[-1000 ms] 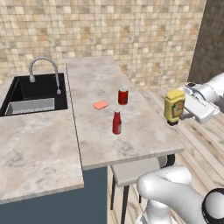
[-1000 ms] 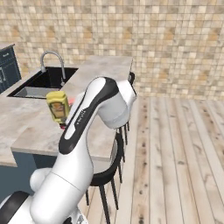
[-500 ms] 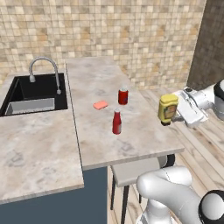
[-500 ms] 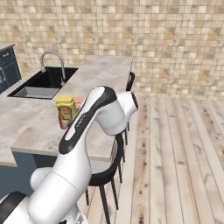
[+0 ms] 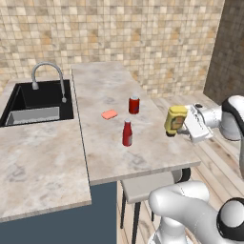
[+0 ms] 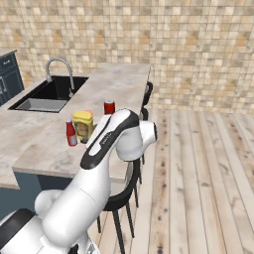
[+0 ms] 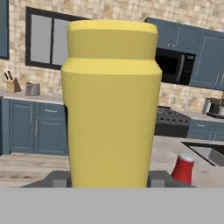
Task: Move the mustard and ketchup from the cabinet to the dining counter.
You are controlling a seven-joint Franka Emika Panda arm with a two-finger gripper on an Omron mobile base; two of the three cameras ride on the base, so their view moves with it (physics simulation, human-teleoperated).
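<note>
The mustard (image 5: 175, 120), a squat yellow bottle, stands upright over the right edge of the dining counter (image 5: 114, 88). My gripper (image 5: 185, 125) is shut on it from the right. I cannot tell whether its base touches the slab. From the hand view the mustard (image 7: 111, 105) is close up, and the gripper (image 7: 109, 178) clasps its lower sides. The ketchup (image 5: 127, 133), a slim red bottle, stands on the counter left of the mustard. From the right base view the mustard (image 6: 83, 124) is beside the ketchup (image 6: 71, 133), just left of my arm.
A short red can (image 5: 134, 105) and a small orange block (image 5: 109, 114) lie further back on the counter. The black sink (image 5: 38, 102) with its faucet (image 5: 47, 76) is at the left. A stool (image 5: 147, 186) stands under the overhang. Dark blue wall cabinets (image 7: 205, 57) hang far off.
The arm has carried the mustard leftward from beyond the counter's right edge to over it, closer to the ketchup. The ketchup and can have stayed put.
</note>
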